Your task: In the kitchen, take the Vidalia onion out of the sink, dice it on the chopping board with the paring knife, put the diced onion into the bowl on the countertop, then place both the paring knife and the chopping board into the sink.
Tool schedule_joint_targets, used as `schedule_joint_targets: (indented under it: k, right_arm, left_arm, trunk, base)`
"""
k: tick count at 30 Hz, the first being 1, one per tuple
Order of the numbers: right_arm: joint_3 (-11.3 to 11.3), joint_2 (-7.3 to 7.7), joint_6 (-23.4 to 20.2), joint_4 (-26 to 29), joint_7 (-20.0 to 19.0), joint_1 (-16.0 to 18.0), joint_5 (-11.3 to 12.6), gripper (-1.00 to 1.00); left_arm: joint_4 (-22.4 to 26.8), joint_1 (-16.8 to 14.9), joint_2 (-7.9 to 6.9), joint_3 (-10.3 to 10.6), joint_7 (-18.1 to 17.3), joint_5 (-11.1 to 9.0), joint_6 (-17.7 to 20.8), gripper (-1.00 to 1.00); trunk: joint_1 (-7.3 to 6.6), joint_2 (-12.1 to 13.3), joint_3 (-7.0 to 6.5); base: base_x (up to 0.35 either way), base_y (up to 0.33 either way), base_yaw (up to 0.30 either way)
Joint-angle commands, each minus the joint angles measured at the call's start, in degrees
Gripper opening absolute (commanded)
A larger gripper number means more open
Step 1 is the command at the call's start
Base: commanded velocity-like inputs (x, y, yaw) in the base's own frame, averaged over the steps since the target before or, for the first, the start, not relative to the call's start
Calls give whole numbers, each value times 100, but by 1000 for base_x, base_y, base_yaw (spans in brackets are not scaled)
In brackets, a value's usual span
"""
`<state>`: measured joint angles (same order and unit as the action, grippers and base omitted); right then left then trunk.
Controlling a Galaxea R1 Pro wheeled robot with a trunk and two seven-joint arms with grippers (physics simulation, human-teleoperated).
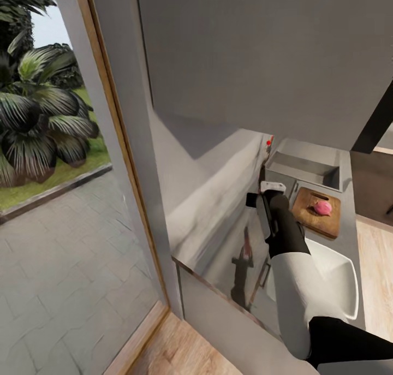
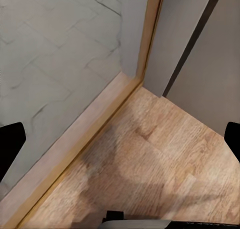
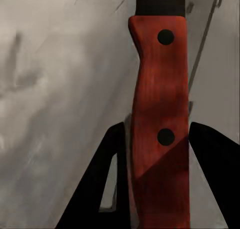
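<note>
The paring knife shows in the right wrist view, its red riveted handle between the two black fingers of my right gripper, which is shut on it. From the head, that gripper is well above the grey countertop, beside the glossy wall. The pink onion lies whole on the brown chopping board, just right of the gripper. Behind the board is the steel sink; in front of it, the white bowl, partly hidden by my arm. My left gripper hangs open over the wooden floor.
A tall glass pane in a wooden frame stands at the left, with paving and a palm plant outside. A grey wall cabinet hangs over the counter. The faucet's red knob is by the sink. Dark cabinet fronts border the floor.
</note>
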<state>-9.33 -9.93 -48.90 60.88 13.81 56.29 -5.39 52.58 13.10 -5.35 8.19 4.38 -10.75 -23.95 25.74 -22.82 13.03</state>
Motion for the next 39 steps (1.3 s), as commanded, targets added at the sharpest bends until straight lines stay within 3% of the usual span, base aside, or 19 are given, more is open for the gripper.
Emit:
schedule_joint_targets:
  k: [1,3,10,25,39]
  right_arm:
    - [9,-6,-39,109,-25,5,-50,-100]
    - [39,-6,-63,401,-20,5,-58,-100]
    - [38,-6,-93,572,-18,5,-83,-100]
    - [45,-6,-95,627,-11,5,-85,-100]
    - [45,-6,-128,627,-10,5,-93,-100]
  left_arm:
    - [7,-1,-10,33,46,-32,-13,100]
    - [6,-1,-10,32,46,-32,-13,100]
    - [0,-1,-10,33,46,-32,-13,100]
    - [-10,-1,-1,31,54,-32,-13,100]
    - [-17,-1,-1,32,54,-32,-13,100]
  trunk:
    - [4,-10,1]
    - [4,-10,-16]
    - [4,-10,-79]
    - [4,-10,-215]
    - [4,-10,-343]
  base:
    - [0,0,17]
    - [0,0,4]
    - [-71,-40,0]
    - [-206,-223,0]
    - [-11,-268,0]
